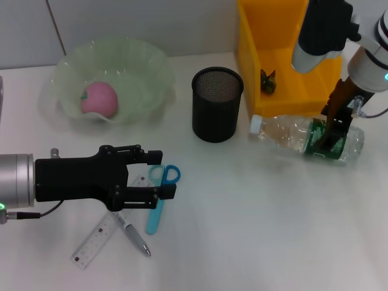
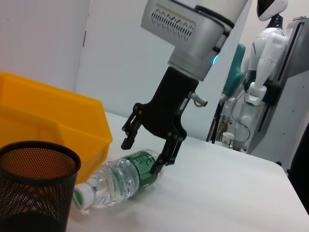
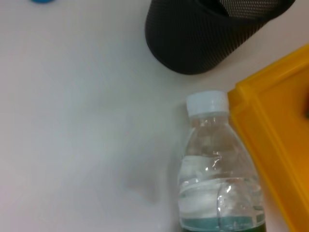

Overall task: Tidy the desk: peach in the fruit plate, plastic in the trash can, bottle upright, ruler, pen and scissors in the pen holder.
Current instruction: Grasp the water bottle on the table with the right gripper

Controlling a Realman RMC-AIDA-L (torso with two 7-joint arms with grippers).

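The right gripper point(image 1: 334, 134) hung directly over the green-labelled part of the bottle point(image 1: 306, 138), its jaws spread wide to either side of the body and, as far as the left wrist view showed, not yet closed on it; one fingertip sat at the label, though real contact could not be confirmed. The single bottle lay on its side on the bench point(image 1: 254, 230), just in front of the yellow trash can point(image 1: 251, 54), its long axis running across the robot's front with the white cap point(image 1: 257, 124) pointing toward the black mesh pen holder point(image 1: 217, 103) and the base toward the robot's right. The right arm was plainly the nearer one, and righting the bottle would probably call for swinging the cap end upward. The left gripper point(image 1: 159, 179) hovered well apart, open and empty, above the stationery: one pair of blue scissors point(image 1: 161, 200), one pen point(image 1: 133, 235) and one clear ruler point(image 1: 100, 236), all flat on the bench and overlapping. One peach point(image 1: 99, 99) already sat in the one green fruit plate point(image 1: 148, 60), and a small dark scrap point(image 1: 268, 82), likely the plastic, lay in the trash can.
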